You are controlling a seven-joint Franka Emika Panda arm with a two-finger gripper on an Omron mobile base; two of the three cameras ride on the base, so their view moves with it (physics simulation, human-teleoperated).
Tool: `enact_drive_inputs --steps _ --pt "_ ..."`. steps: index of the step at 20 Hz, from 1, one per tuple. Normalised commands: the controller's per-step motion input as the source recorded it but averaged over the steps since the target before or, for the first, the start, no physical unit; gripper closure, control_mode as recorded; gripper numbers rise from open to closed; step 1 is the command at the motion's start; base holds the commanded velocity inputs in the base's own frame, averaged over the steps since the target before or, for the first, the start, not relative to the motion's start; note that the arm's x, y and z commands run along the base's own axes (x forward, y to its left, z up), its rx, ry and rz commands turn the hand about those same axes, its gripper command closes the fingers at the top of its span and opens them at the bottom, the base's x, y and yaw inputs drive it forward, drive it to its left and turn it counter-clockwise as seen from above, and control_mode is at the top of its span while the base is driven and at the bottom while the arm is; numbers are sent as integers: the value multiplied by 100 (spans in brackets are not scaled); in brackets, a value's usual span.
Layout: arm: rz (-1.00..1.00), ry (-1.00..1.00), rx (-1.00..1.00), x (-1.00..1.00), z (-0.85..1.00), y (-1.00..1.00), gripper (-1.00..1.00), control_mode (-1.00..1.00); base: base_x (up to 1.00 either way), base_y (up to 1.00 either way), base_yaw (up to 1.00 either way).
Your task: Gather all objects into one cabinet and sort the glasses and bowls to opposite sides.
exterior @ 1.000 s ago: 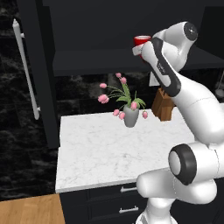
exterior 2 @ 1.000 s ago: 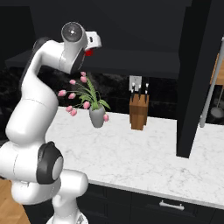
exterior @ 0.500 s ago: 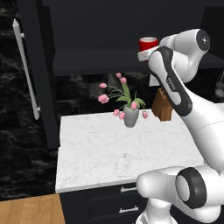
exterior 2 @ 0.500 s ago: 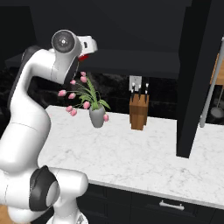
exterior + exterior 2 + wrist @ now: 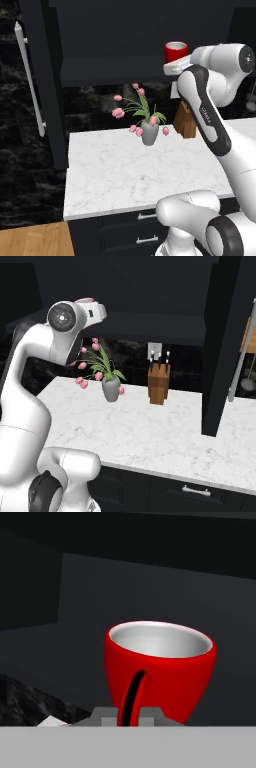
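End effector (image 5: 131, 714) grips red cup (image 5: 159, 667); left base view places cup (image 5: 176, 51) at cabinet shelf (image 5: 115, 68).

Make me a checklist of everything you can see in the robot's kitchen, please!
Surface: white marble counter, mostly bare.
Job's things: red cup upright at the cabinet shelf, close before the hand camera; open cabinet door with long silver handle.
Clutter: flower vase with pink tulips and wooden knife block on the counter.
Grippers: gripper at the cup; open or shut cannot be told.
Cables: nothing seen.
Surroundings: black drawers, wood floor.
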Motion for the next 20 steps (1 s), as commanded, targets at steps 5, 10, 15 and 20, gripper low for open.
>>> enact_drive_inputs --steps 5,10,15,20 --pt "0 -1 0 0 0 0 100 100 0 0 0" --pt "0 0 0 0 0 0 100 100 -64 -2 0" --pt "0 0 0 0 0 0 100 100 -99 -12 0" --pt "0 0 0 0 0 0 100 100 -100 -25 1"
